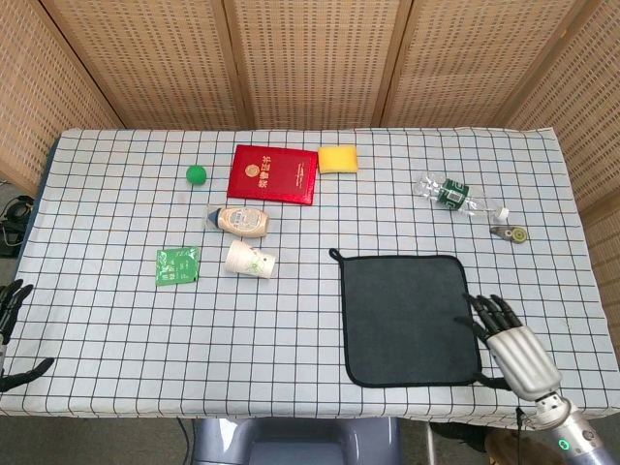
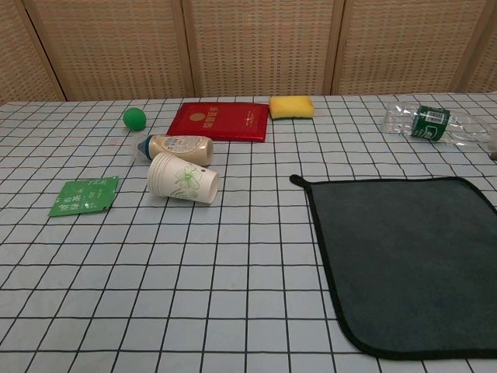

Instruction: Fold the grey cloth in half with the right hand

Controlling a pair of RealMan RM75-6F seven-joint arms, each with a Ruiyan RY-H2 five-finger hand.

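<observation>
The grey cloth (image 1: 410,318) with black edging lies flat and unfolded on the checked table, right of centre; the chest view shows the grey cloth (image 2: 408,260) at the lower right. My right hand (image 1: 511,346) hovers at the cloth's right edge near its front corner, fingers spread and holding nothing. My left hand (image 1: 12,334) shows only as dark fingers at the table's front-left edge, spread and empty. The chest view shows neither hand.
Left of the cloth lie a paper cup (image 1: 250,260), a small bottle (image 1: 240,221) and a green packet (image 1: 177,265). Farther back are a red booklet (image 1: 273,173), yellow sponge (image 1: 337,159) and green ball (image 1: 197,174). A clear plastic bottle (image 1: 459,198) lies at the right.
</observation>
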